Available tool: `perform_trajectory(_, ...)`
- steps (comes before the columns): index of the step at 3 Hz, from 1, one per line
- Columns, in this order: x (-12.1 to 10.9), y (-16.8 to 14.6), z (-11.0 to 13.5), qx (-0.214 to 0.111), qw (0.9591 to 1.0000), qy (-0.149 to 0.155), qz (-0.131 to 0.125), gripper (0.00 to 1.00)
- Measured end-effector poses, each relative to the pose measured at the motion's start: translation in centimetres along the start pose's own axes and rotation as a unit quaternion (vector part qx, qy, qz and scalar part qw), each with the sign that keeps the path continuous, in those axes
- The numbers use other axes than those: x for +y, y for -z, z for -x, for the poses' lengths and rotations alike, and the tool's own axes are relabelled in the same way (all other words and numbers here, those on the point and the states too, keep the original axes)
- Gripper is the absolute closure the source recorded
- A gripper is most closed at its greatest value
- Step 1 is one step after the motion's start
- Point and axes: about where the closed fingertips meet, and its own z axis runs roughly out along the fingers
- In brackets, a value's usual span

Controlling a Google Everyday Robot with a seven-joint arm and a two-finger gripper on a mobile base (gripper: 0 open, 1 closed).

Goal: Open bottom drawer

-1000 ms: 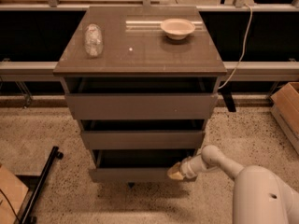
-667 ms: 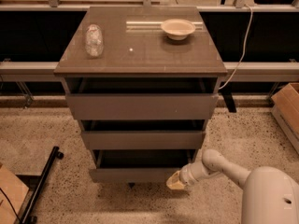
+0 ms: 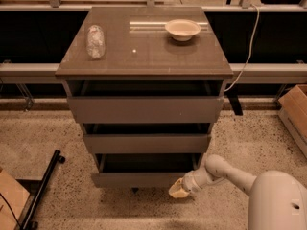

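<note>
White rounded robot arm (image 3: pixel 240 176) comes in from lower right. Its cream-tipped tool (image 3: pixel 179 189) sits low, just beside the right end of the grey-brown flat handleless bottom drawer (image 3: pixel 139 179), at the front's lower edge. Contact is unclear; cannot tell whether the tool is released or clenched. That drawer is the lowest of three and stands slightly out, with a dark gap above. Grey-brown middle drawer (image 3: pixel 146 143) and wider top drawer (image 3: pixel 144 109) also stand out a little. On the brown bench (image 3: pixel 153 56): clear plastic bottle (image 3: pixel 95 41) at left, white round bowl (image 3: pixel 182 29) back right, well apart. Tan cardboard box (image 3: pixel 295 109) on the floor, far right.
</note>
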Motion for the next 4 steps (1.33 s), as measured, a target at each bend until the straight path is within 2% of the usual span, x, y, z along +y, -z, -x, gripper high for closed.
perform_trajectory(1,-2.1,-0.3,1.8,-0.009,0.9996,0.015,-0.024,0.5)
perform_trajectory(2,-4.9,-0.2,2.9,-0.01,0.9987,0.023,-0.045,0.26)
perform_trajectory(3,-7.6,0.7,2.0,-0.016,0.997,0.004,-0.076,0.04)
perform_trajectory(4,-9.7,1.1,1.1,-0.02,0.9952,-0.012,-0.095,0.0)
